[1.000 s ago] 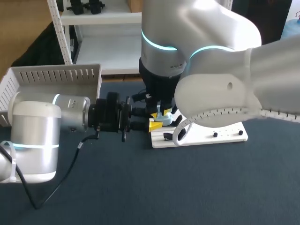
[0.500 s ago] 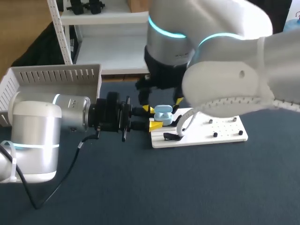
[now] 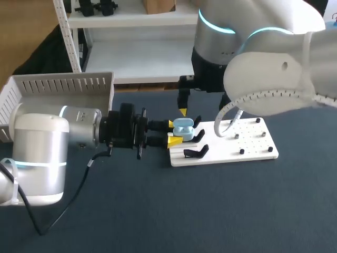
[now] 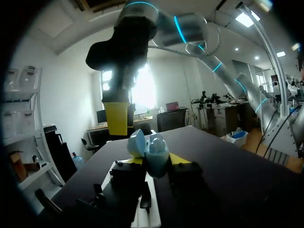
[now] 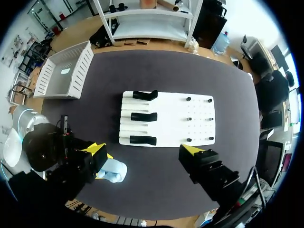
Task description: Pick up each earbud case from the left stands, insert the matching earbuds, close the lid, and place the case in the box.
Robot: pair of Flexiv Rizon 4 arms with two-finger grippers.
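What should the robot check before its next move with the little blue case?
1. Left gripper shut on the blue case: ok, there is a yellow tip on each side.
2. Lid closed: not ok, it stands open.
3. Earbuds in the case: ok, they sit in it.
4. Right gripper clear of the case: ok, it hangs apart from it.
5. Room in the white box: ok, it is mostly bare inside.
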